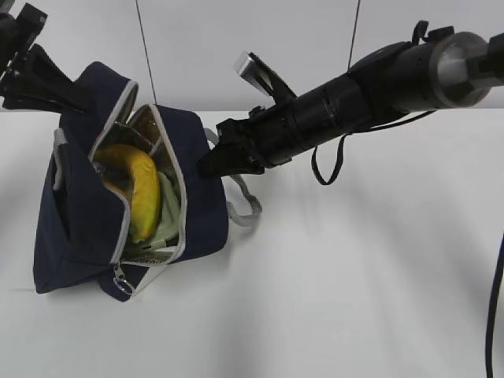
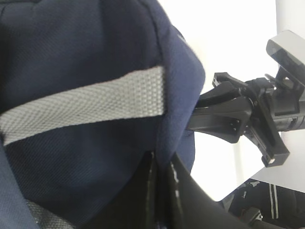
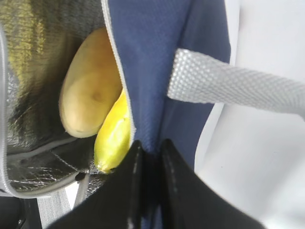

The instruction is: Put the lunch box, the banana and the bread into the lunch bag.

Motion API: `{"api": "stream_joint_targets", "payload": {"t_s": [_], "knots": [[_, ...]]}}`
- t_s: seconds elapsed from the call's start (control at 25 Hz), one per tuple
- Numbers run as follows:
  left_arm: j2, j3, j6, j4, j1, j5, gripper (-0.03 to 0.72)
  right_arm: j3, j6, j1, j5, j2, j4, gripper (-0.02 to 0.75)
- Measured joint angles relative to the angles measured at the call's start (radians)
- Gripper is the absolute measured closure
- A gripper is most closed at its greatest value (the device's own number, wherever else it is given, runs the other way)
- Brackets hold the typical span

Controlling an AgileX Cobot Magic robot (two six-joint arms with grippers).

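The navy lunch bag (image 1: 79, 228) stands leaning on the white table (image 1: 354, 276) with its mouth held open. Inside it, the yellow banana (image 1: 142, 189) rests over the sage-green lid of the lunch box (image 1: 167, 211). In the right wrist view the golden-brown bread (image 3: 88, 86) sits against the foil lining, with the banana (image 3: 114, 136) beside it. My left gripper (image 1: 81, 105) is shut on the bag's upper left edge (image 2: 95, 57). My right gripper (image 1: 203, 165) is shut on the bag's right wall (image 3: 152, 57), beside the mouth.
A grey strap handle (image 1: 246, 206) loops out on the table to the right of the bag. The ring zipper pull (image 1: 122, 280) hangs at the bag's front lower corner. My right arm (image 1: 354, 94) reaches in from the upper right.
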Motion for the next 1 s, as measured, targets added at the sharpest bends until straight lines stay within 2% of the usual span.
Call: {"api": "stream_joint_targets", "payload": {"t_s": [0.12,0.24,0.36,0.48,0.8,1.0], "knots": [[0.0,0.0,0.0,0.0,0.0,0.0,0.703,0.0,-0.021,0.0,0.023,0.0,0.006,0.719],[0.0,0.0,0.005,-0.027,0.0,0.0,0.703,0.005,-0.025,0.0,0.029,-0.022,0.008,0.729],[0.0,0.0,0.034,-0.108,-0.004,0.0,0.703,0.005,-0.027,-0.009,0.038,-0.068,0.002,0.73],[0.0,0.0,0.049,-0.16,-0.034,-0.004,0.703,0.005,-0.003,-0.031,0.067,-0.119,-0.028,0.73],[0.008,0.0,0.07,-0.244,-0.169,-0.085,0.703,0.007,0.106,-0.144,0.129,-0.259,-0.15,0.731],[0.062,0.0,0.123,-0.357,-0.207,-0.148,0.703,0.007,0.155,-0.192,0.151,-0.282,-0.234,0.731]]}}
